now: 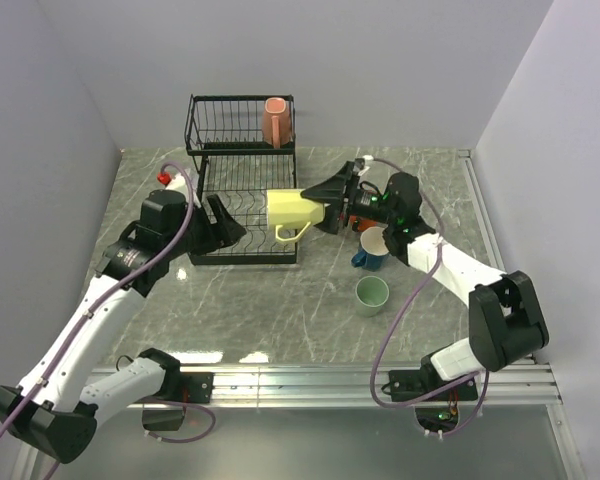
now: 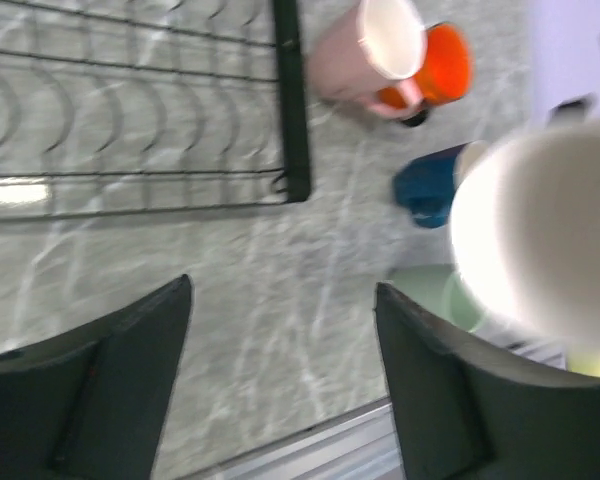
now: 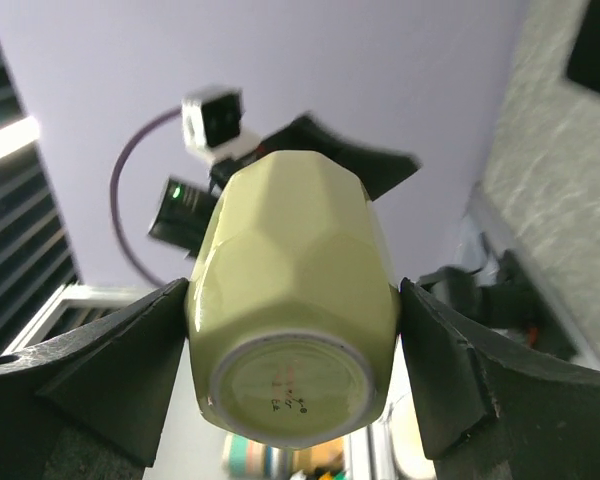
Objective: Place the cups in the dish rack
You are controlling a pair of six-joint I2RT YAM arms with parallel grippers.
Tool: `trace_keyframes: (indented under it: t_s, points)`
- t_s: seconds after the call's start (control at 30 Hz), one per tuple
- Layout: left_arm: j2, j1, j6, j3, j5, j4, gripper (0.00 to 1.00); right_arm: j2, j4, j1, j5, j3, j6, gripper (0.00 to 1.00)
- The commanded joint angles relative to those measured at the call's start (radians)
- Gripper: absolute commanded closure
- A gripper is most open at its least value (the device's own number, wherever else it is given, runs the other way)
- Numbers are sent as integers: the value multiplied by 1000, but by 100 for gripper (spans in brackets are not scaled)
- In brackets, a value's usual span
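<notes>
Right now the right gripper [image 1: 327,203] clamps the pale yellow cup [image 1: 292,208] on its side over the right edge of the dish rack's [image 1: 242,257] lower tray. A pink cup [image 1: 276,121] sits in the upper basket. The left gripper [image 1: 220,225] hangs wide open, holding nothing, above the tray. The blue cup [image 1: 372,247] and the pale green cup [image 1: 372,294] stand on the table [image 1: 280,300]

Overhead view from high behind, looking down, 2 wrist views close-up, all 3 sharing yellow cup [image 1: 290,207]
</notes>
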Motion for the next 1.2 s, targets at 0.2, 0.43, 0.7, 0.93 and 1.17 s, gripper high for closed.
trace_keyframes:
  t_s: [0.2,0.43,0.7,0.93,1.17]
  points:
    - [151,-140,245,296,-255,-248,31,15,-828,-57,108,375,-590,100]
    - [398,-493,313,597,-531,-395,31,93,-1113,-51,230,556,-726,100]
    - [614,-742,346,714,-764,-510,31,116,-1329,-45,324,648,-834,100]
    - [682,-780,383,729,-818,-479,34,92,-1304,-45,237,602,-806,100]
    - [745,-811,394,751,-849,-453,35,72,-1246,-44,159,558,-731,100]
